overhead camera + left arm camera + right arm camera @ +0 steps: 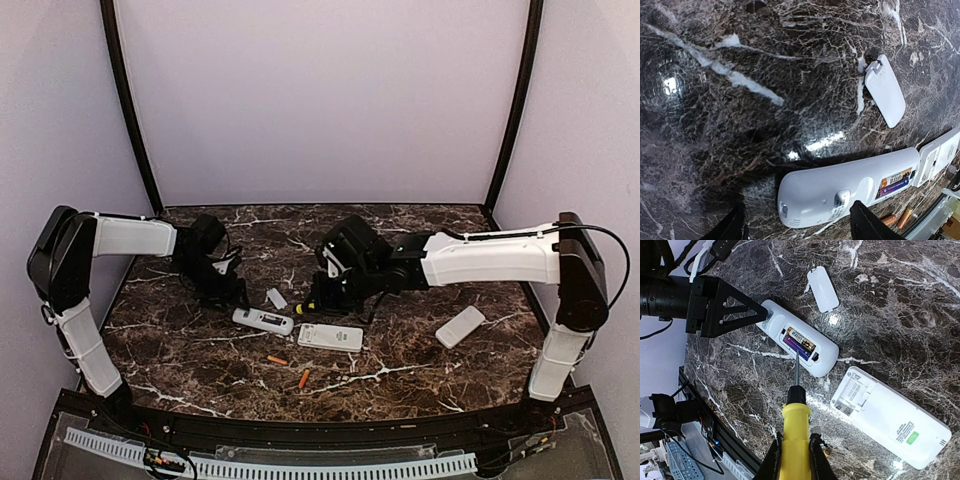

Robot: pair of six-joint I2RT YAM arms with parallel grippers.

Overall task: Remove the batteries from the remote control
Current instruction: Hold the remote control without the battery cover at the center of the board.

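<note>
A white remote control (835, 192) (263, 320) (807, 347) lies back-up with its compartment uncovered. Two batteries (896, 181) (800, 342), one orange-gold and one purple, sit inside it. My left gripper (800, 231) (228, 292) is open, its fingers (867, 225) standing on either side of the remote's rounded end. My right gripper (792, 452) (330, 292) is shut on a yellow-handled screwdriver (794, 432), whose tip rests at the batteries in the compartment. Two loose orange batteries (277, 360) (304, 379) (896, 218) lie on the table nearer the front.
The removed battery cover (885, 90) (822, 288) (276, 298) lies just behind the remote. A second white remote (895, 415) (330, 337) with an empty compartment lies to its right, and a third (460, 326) lies further right. The table's front edge (705, 405) is close.
</note>
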